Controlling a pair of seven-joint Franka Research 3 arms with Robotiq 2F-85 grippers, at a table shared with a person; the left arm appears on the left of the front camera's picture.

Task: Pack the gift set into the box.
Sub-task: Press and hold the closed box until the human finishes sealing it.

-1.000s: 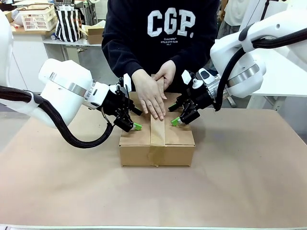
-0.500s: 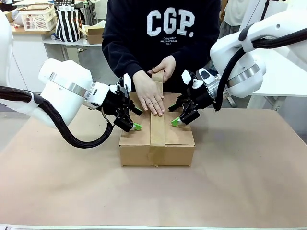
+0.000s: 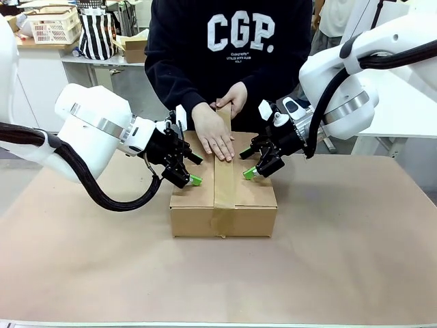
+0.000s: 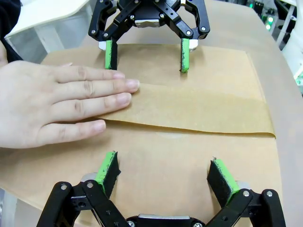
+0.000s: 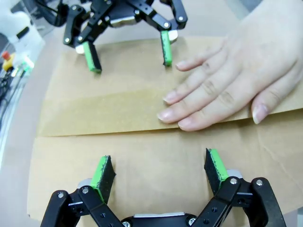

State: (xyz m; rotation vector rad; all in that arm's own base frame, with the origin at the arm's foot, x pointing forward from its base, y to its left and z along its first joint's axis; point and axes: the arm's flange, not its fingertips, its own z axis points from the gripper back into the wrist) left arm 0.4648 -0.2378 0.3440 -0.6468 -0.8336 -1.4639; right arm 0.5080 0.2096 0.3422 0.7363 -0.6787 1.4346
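Two grippers, left [image 3: 192, 172] and right [image 3: 250, 166], both spread wide and empty, flank the tape strip [image 3: 224, 179] running lengthwise along the closed brown corrugated cardboard box [image 3: 224, 205]; person's hand [image 3: 216, 139] presses it between them.

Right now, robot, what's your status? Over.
Left gripper and right gripper open, pads on the shut box. Tape along the seam. Person's hand pressing the tape between the grippers.

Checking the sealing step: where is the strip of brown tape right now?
In the front view the tape runs along the box's centre seam, between both open grippers, with the person's hand pressing its far end.
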